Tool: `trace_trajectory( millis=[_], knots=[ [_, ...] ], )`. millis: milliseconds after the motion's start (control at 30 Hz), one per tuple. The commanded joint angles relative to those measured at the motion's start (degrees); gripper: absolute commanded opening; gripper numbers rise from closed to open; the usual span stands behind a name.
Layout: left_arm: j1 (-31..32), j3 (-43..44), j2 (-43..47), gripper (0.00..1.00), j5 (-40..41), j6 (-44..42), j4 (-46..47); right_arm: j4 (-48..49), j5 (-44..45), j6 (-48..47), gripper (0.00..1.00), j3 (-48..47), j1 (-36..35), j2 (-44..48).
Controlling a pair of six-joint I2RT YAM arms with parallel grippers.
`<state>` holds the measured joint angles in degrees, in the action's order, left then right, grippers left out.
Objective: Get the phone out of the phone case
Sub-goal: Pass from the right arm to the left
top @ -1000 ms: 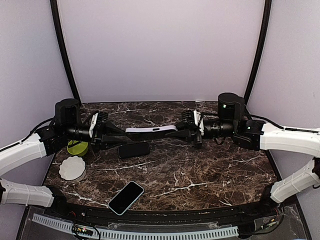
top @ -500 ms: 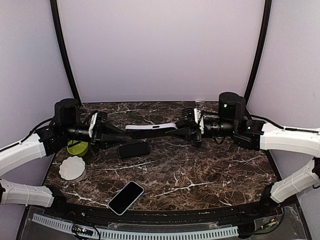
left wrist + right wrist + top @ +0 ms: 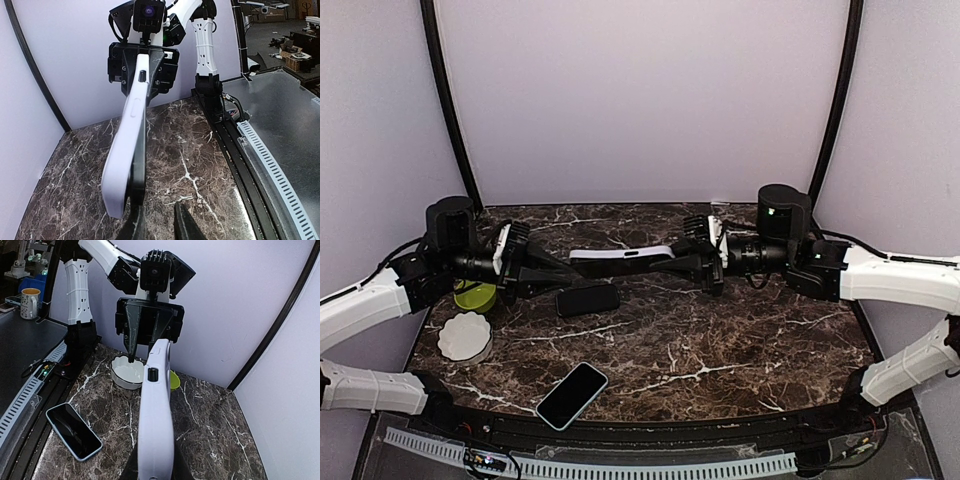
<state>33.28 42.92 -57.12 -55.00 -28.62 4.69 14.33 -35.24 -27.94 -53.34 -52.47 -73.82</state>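
Note:
A white phone case (image 3: 620,256) with a black phone (image 3: 139,150) in it hangs in the air between my two grippers, on edge above the back of the table. My right gripper (image 3: 684,262) is shut on the case's right end, its fingers on either side of the case (image 3: 156,410) in the right wrist view. My left gripper (image 3: 550,264) is at the case's left end (image 3: 127,130). It (image 3: 157,207) is open: one finger lies against the phone's black face, the other stands apart with table showing between them.
A dark flat phone-like slab (image 3: 587,299) lies on the marble under the case. A phone in a light blue case (image 3: 572,395) lies near the front edge. A white scalloped bowl (image 3: 465,336) and a green bowl (image 3: 475,295) sit at the left.
My left gripper has drawn back a little to the left. The white case looks slightly less arched. My right gripper has kept its hold and barely moved.

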Motion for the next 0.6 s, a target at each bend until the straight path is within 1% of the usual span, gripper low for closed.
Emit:
trace_trajectory(
  millis=[0, 233, 567],
  knots=[
    [0.3, -1.0, 1.4, 0.22, -0.8, 0.7, 3.0, 3.9, -3.3, 0.8, 0.0, -2.2, -0.9, 0.2],
    [0.5, -1.5, 1.8, 0.22, 0.5, 0.3, 3.7, 2.5, -8.1, 1.8, 0.0, -3.2, -1.1, -0.9],
    [1.0, -1.6, 1.6, 0.23, 1.1, 0.3, 3.7, 3.3, -8.2, 2.9, 0.0, -3.7, -1.8, -2.3]
  ],
)
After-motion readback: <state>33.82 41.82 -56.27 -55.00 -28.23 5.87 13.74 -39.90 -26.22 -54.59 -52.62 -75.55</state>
